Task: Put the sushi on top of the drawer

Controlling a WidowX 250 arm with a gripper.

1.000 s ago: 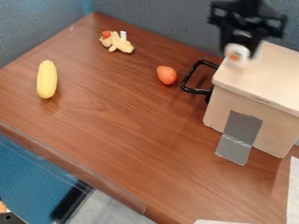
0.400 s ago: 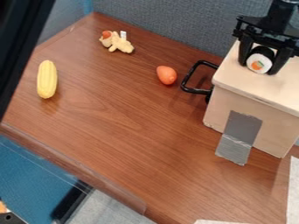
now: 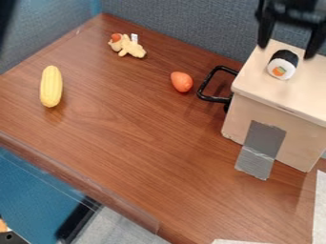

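Hanging over the far right, black pincer (image 3: pixel 290 42) spread wide, nothing pinched, likely so the sushi (image 3: pixel 283 65) sits free. Sushi is on top of the drawer (image 3: pixel 296 99), as asked. Handle (image 3: pixel 214 98) juts left, probably for pulling; gray tape (image 3: pixel 261 145) probably fixes drawer to table (image 3: pixel 134 143). Counts: one pincer, one sushi, one drawer, one handle, one orange egg-shaped toy (image 3: pixel 181 82) left of handle, one soft toy (image 3: pixel 132 48) far left, one corn (image 3: pixel 51 86) left.
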